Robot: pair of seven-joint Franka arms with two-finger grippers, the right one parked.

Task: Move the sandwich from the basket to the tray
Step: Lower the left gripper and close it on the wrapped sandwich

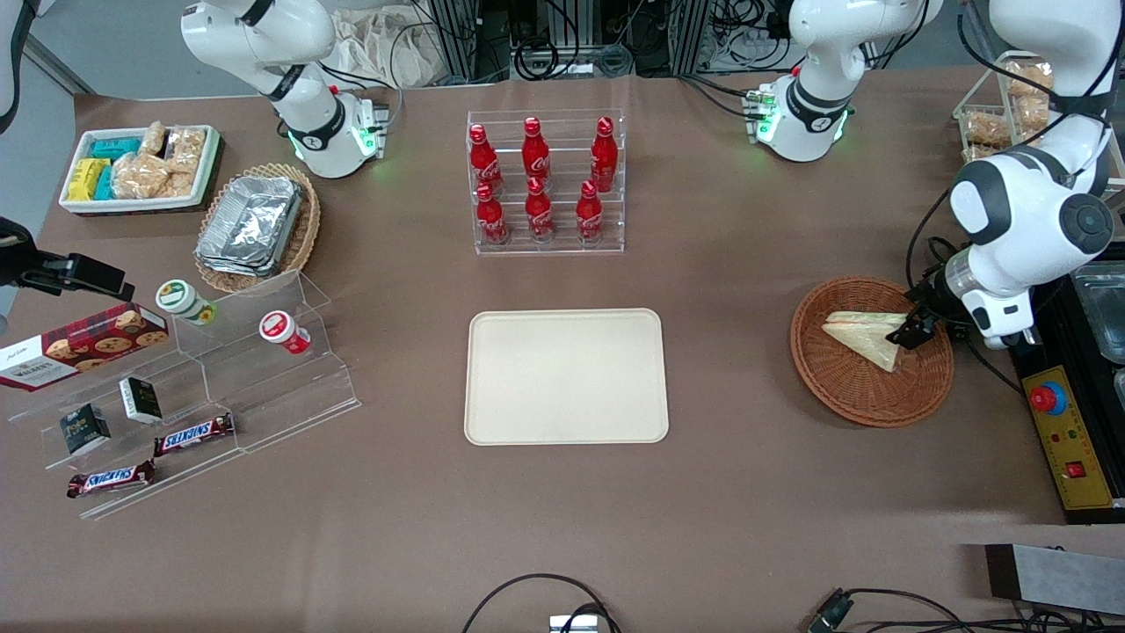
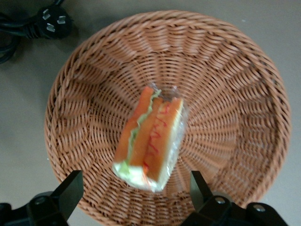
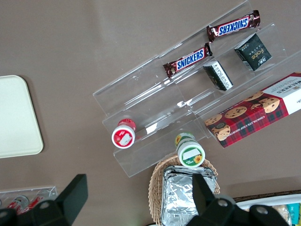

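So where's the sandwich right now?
The sandwich lies in the basket toward the working arm's end of the table, with the open gripper right over it.

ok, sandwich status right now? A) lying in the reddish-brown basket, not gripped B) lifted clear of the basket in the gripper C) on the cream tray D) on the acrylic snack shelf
A: the sandwich lies on the floor of the basket, and the gripper hovers open just above it, fingers apart either side; the tray holds nothing.

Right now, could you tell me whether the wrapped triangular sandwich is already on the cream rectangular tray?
No, the wrapped triangular sandwich lies in the round reddish-brown wicker basket, under the open claw.
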